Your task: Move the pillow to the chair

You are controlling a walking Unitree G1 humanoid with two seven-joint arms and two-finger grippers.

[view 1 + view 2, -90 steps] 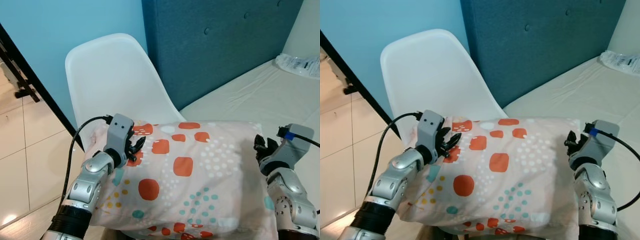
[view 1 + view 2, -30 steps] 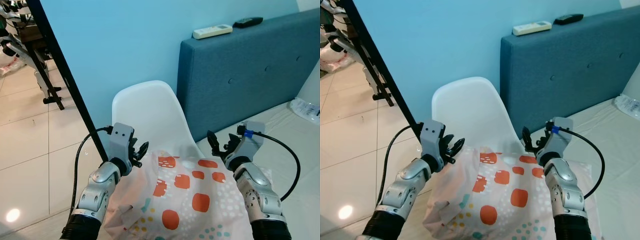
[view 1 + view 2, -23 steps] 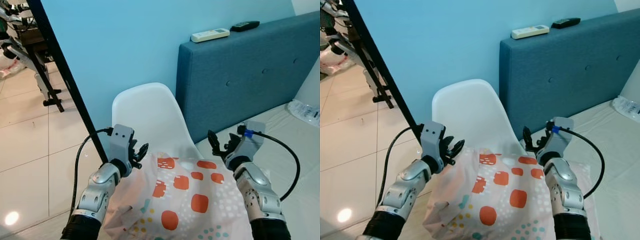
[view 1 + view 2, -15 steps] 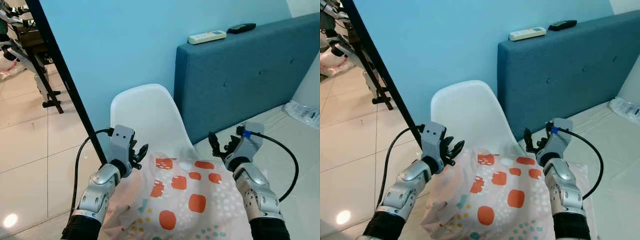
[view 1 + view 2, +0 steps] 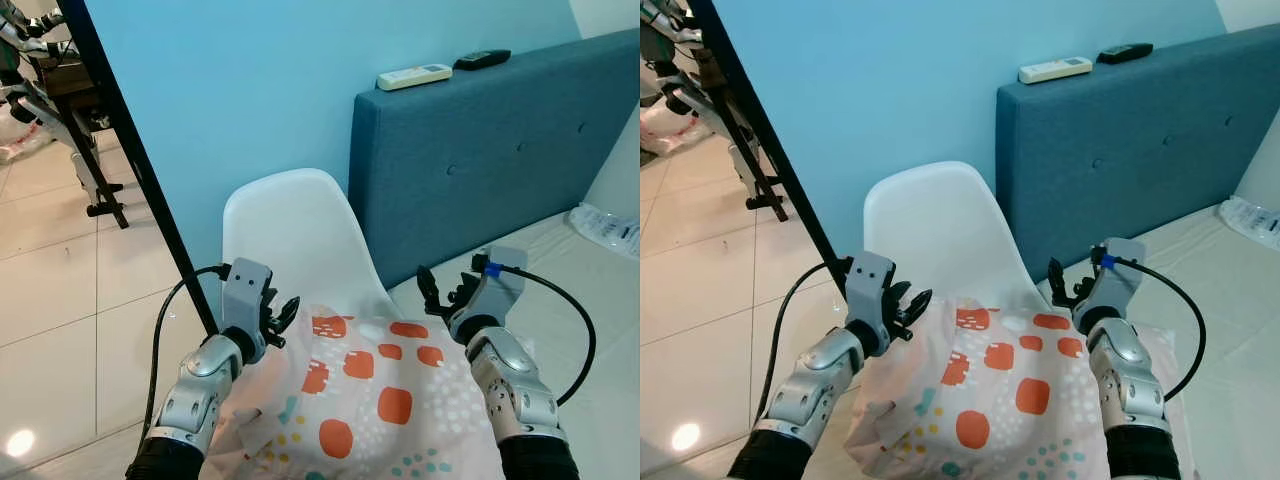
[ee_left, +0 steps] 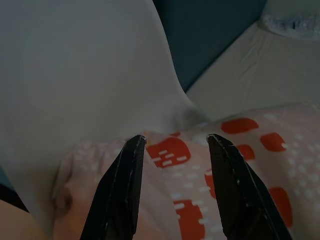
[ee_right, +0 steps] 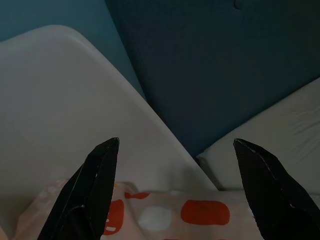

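A pink pillow [image 5: 372, 392] with orange patches and teal dots lies on the seat of a white plastic chair [image 5: 288, 235], its near end spilling toward me. My left gripper [image 5: 280, 318] hovers open at the pillow's left edge, by the chair's side. In the left wrist view its fingers [image 6: 127, 170] stand apart above the pillow [image 6: 200, 185]. My right gripper [image 5: 441, 290] is open wide over the pillow's far right corner. The right wrist view looks past that gripper [image 7: 175, 150] at the chair back [image 7: 55, 95] and the pillow's edge [image 7: 165, 215].
A dark blue headboard [image 5: 480, 160] stands right behind the chair, with a white remote [image 5: 413, 75] and a black remote [image 5: 482, 59] on top. A mattress [image 5: 590, 290] with a plastic bag [image 5: 605, 225] lies to the right. A black slanted bar [image 5: 140, 170] crosses the tiled floor [image 5: 60, 300] on the left.
Three seconds ago both grippers pressed the pillow's sides; now they are off it and open. The view has risen. Over the last second my left gripper crept slightly right.
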